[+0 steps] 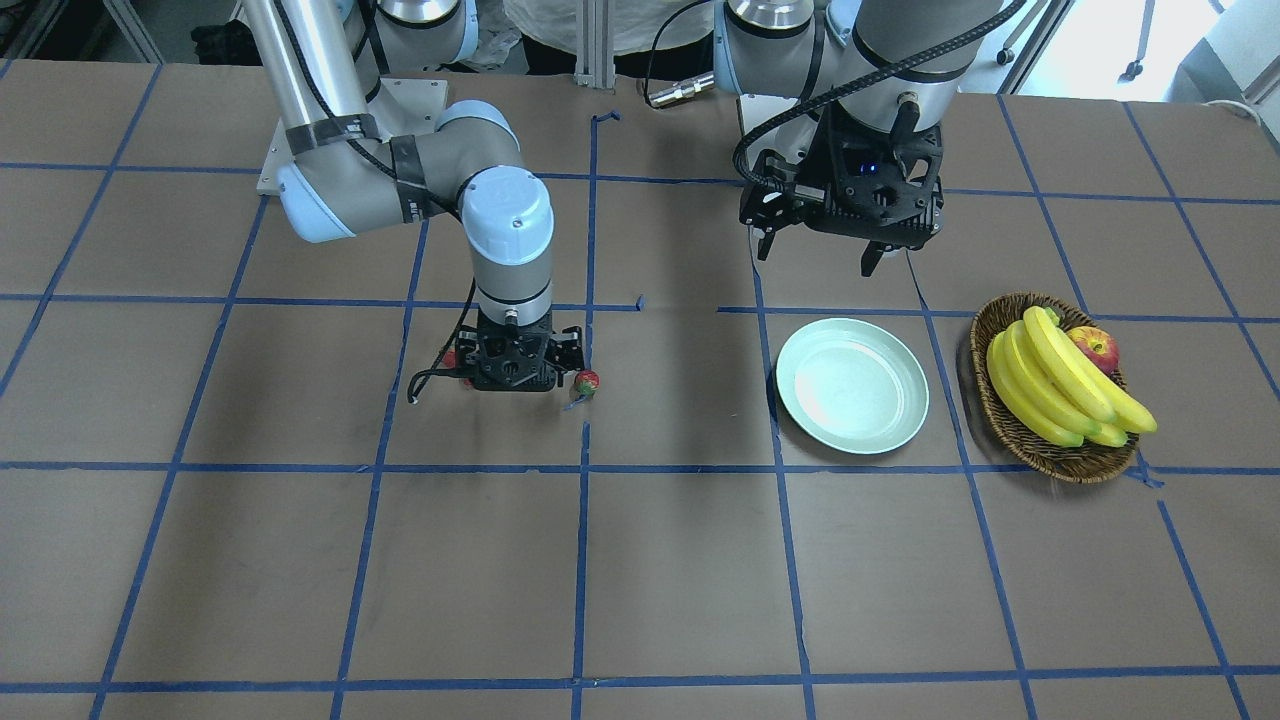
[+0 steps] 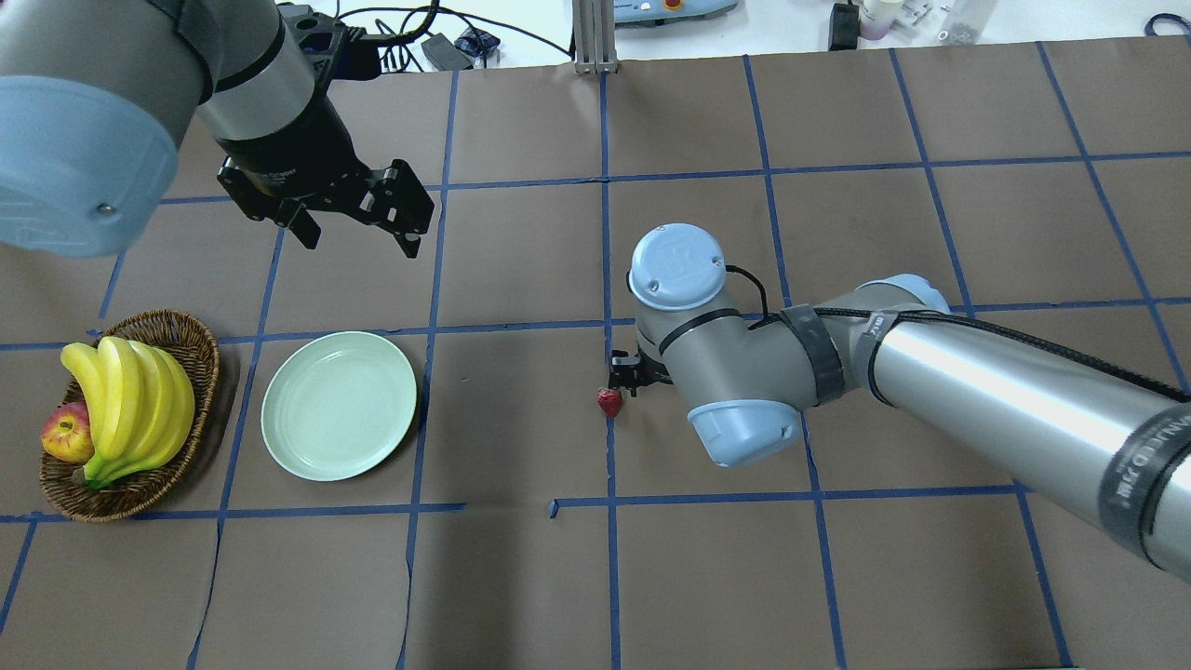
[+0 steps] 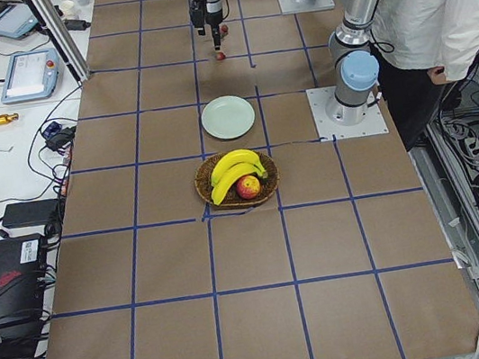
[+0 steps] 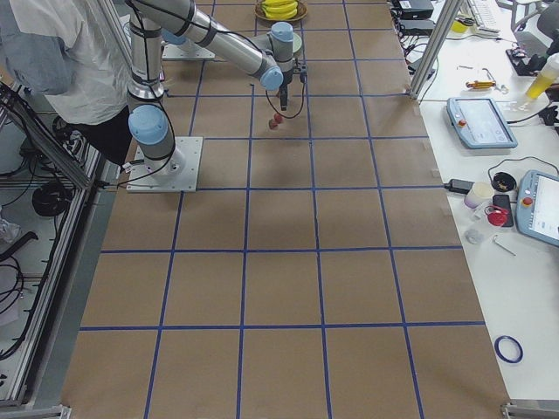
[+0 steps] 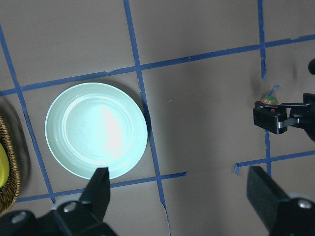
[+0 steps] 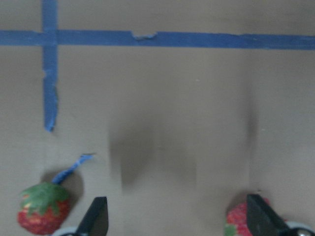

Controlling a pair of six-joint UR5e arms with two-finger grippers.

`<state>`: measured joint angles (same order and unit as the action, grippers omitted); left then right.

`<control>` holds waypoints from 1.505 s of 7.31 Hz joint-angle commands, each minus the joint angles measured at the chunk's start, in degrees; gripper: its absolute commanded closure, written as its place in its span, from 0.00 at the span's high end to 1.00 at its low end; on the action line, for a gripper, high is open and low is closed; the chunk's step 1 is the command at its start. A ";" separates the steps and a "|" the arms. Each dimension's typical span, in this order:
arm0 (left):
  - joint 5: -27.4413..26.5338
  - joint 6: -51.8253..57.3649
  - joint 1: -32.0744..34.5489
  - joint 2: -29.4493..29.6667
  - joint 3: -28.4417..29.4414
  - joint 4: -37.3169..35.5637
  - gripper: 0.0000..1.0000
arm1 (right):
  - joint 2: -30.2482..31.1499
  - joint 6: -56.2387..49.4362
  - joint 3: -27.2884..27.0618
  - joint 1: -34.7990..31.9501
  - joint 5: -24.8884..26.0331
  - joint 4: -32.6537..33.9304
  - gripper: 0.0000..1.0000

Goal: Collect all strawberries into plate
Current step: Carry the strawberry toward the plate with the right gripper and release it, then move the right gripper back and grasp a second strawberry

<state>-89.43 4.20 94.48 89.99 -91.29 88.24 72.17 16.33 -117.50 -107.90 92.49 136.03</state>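
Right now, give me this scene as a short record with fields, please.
plate: empty, on table
strawberries: two visible, on table, one near each finger of the right end effector
right end effector: open, low over table
left end effector: open, raised, away from the strawberries
basket: holds bananas and apple

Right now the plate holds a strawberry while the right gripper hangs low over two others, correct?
No: the plate is empty, as the overhead exterior view shows. The right gripper does hang low over two strawberries.
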 commanded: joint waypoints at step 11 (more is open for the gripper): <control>0.04 -0.07 0.00 0.10 -0.11 0.00 1.00 | -0.52 0.33 8.63 -1.24 -2.40 -7.85 0.00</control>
<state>-89.38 4.13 94.48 90.09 -91.41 88.24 73.05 12.57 -115.00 -107.04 90.53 132.35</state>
